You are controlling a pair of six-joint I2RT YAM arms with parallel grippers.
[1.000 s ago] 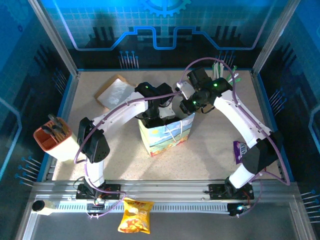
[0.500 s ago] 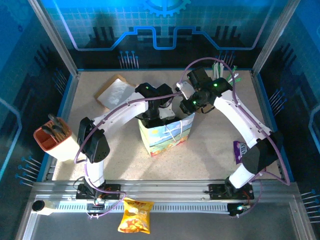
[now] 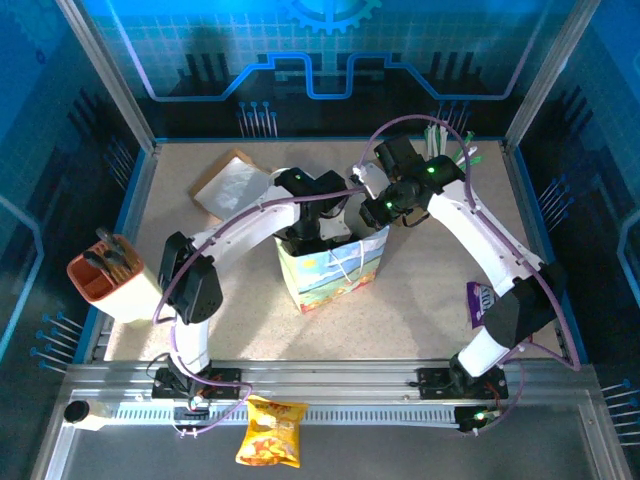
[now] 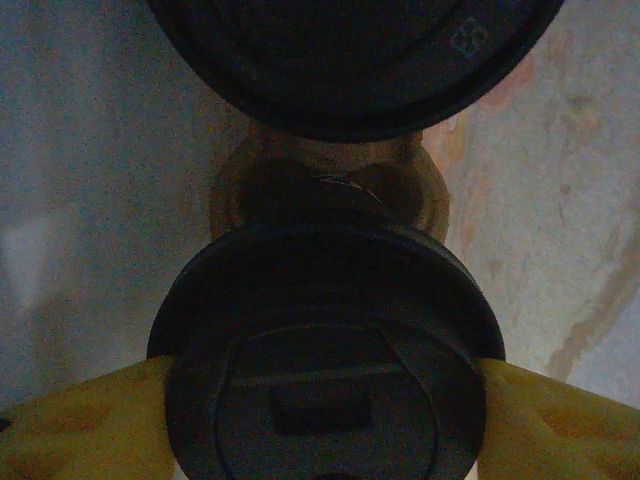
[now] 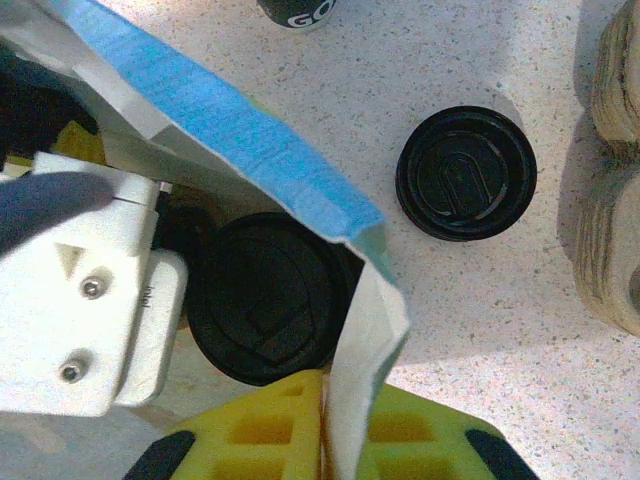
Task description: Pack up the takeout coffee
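left tool (image 4: pixel 325 425) pinching takeout coffee (image 4: pixel 325 340) in paper bag (image 3: pixel 325 275), left arm (image 3: pixel 240 225) nudged slightly, right tool (image 5: pixel 325 435) clamping rim

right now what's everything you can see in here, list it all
paper bag: 1, white with colourful print, open, centre of table
takeout coffee: 1, black lid showing, inside the bag
second black lid: 1, black, beyond the coffee
loose black lid: 1 or a stack, black, on the table beside the bag
cream cups: count unclear, cream, right of the loose lid
orange holder: 1, orange, left edge, dark utensils inside
flat packet: 1, tan and white, far left
straws: several, white and green, far right
purple packet: 1, purple, right side
chip bag: 1, yellow, near rail
left gripper: yellow fingers, closed on the coffee
right gripper: yellow fingers, pinching the bag's rim
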